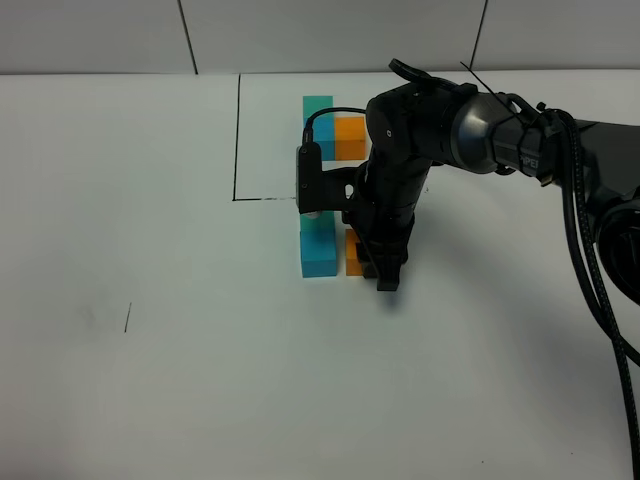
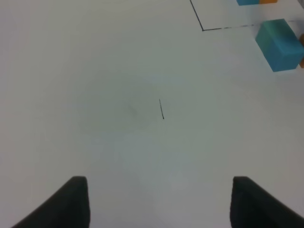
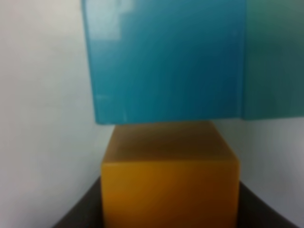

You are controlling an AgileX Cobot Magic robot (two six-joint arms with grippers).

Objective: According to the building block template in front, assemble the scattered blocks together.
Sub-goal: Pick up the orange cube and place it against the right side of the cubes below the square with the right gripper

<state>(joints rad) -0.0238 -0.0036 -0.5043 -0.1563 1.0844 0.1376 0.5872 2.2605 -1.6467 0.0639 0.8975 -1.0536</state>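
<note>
Assembly looks nearly complete. Just outside the black frame of the building block template, the teal-green cube and blue cube sit joined, and the orange cube is close beside the blue one, gripped between the right gripper's jaws. Sliding it against the blue cube and releasing it appears to be what remains. Left gripper hangs open, well apart from the template.

The building block template sits at the rear of the table, inside the drawn frame. The scattered blocks lie just in front of the frame's front line, grouped together, beneath the right gripper.
</note>
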